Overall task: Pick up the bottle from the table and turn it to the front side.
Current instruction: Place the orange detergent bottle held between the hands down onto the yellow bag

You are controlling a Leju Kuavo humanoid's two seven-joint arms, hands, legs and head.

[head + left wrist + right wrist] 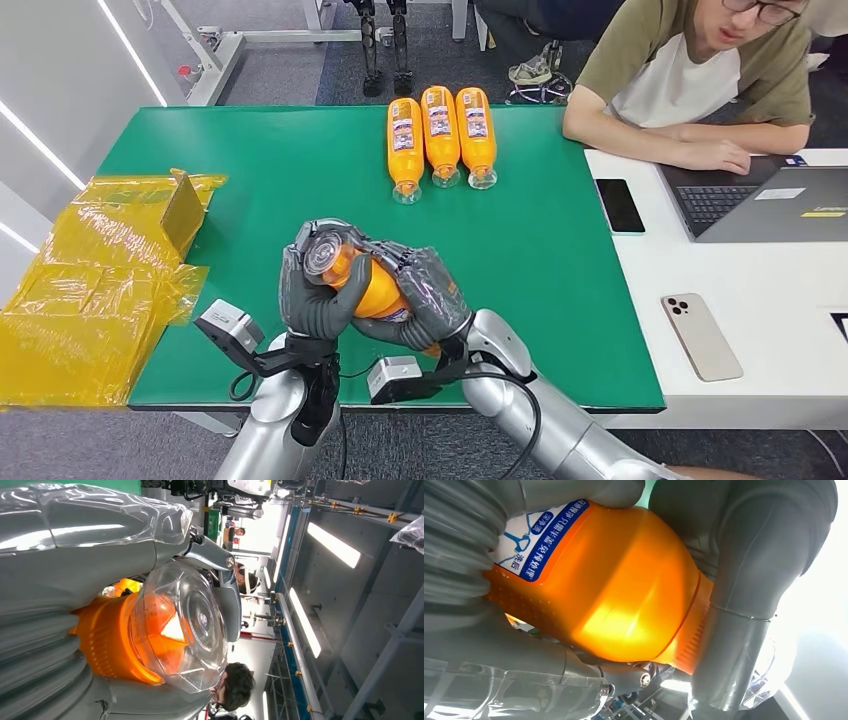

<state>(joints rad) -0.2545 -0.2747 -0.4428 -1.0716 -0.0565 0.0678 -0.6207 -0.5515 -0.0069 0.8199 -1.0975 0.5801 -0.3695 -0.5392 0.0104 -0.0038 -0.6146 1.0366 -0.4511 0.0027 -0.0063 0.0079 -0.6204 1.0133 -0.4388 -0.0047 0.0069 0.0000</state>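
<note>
An orange bottle [372,287] with a clear cap is lifted above the green table [260,200] near its front edge. Both hands hold it. My left hand [312,300] wraps the cap end, and my right hand [428,298] grips the body. In the left wrist view the clear cap [186,625] points toward the camera, with the orange neck [107,640] behind it. The right wrist view shows the orange body [624,595] and part of a blue-and-white label [536,535] between my grey fingers [744,555].
Three more orange bottles [440,135] lie side by side at the table's far edge. Yellow plastic wrapping [90,290] covers the left side. A person [700,70] leans over a laptop [770,200] on the white table at right, with two phones [620,205] nearby.
</note>
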